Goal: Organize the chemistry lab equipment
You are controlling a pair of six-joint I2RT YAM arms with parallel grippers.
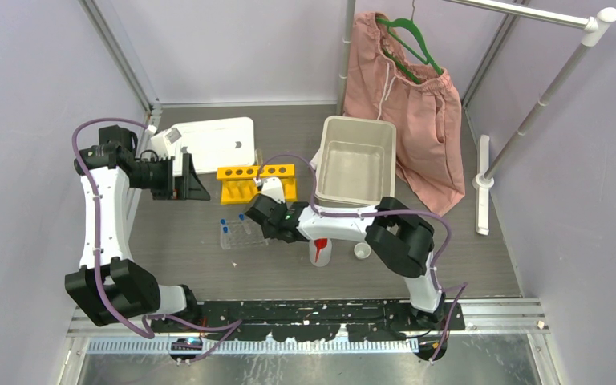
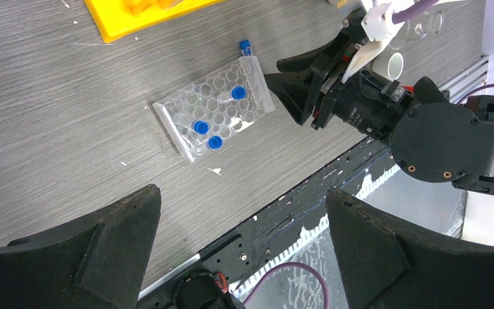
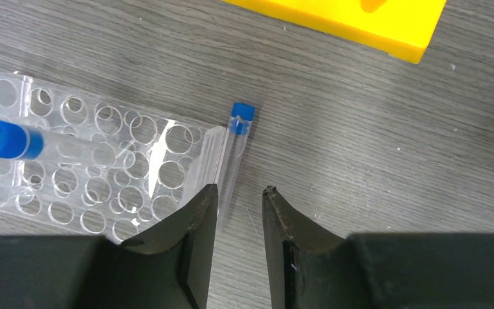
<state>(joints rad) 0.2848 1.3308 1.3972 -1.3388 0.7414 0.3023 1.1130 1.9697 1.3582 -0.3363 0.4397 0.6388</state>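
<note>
Top external view: the left gripper hangs wide open. Just beside the clear plastic grid rack lies a loose, clear, blue-capped tube. The right gripper, jaws narrow and empty, sits off-centre at its tail, so closing could flick it away.

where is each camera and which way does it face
top external: above and behind, looking down on the table; left arm and right arm show whole.
left wrist: on the left arm, looking down at the clear grid rack and the right fingers; own left fingers at bottom.
right wrist: low over the table, facing a loose blue-capped tube; own right fingers at bottom.
shared: all show the clear grid rack and yellow rack.
</note>
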